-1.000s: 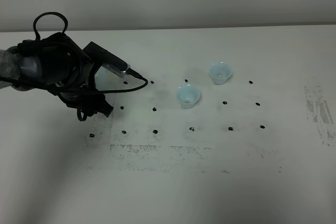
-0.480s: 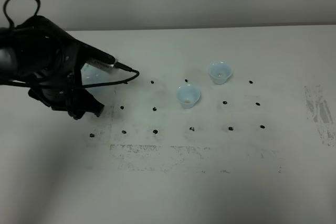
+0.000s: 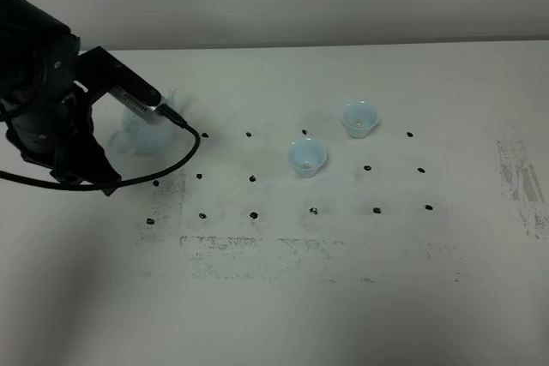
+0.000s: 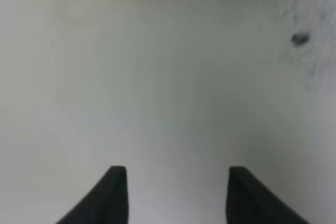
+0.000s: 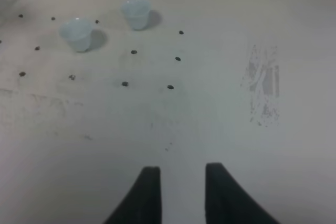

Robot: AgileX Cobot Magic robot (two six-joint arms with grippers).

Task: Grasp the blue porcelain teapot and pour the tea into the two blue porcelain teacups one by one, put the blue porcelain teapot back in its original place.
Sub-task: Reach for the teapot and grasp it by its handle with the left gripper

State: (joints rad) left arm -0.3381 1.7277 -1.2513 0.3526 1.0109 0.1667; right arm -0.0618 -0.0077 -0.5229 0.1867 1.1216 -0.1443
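Note:
The blue porcelain teapot [image 3: 147, 131] stands on the white table at the left, with part of it hidden behind my left arm [image 3: 51, 100]. No gripper touches it. My left gripper [image 4: 177, 195] hangs over bare table, jaws apart and empty. The two blue porcelain teacups stand upright mid-table. The nearer teacup [image 3: 307, 157] [image 5: 77, 33] is left of the farther teacup [image 3: 359, 117] [image 5: 136, 13]. My right gripper [image 5: 181, 192] hovers well short of the cups, a narrow gap between its fingers and nothing in it.
A grid of black dots [image 3: 253, 178] marks the table around the cups. Scuffed grey patches lie toward the front [image 3: 257, 250] and at the right [image 3: 523, 182]. A black cable [image 3: 184, 150] loops from the left arm beside the teapot.
My left arm has drawn back to the left, away from the teapot, which is still partly hidden. The gap between its jaws has narrowed. The cups and right gripper have not moved.

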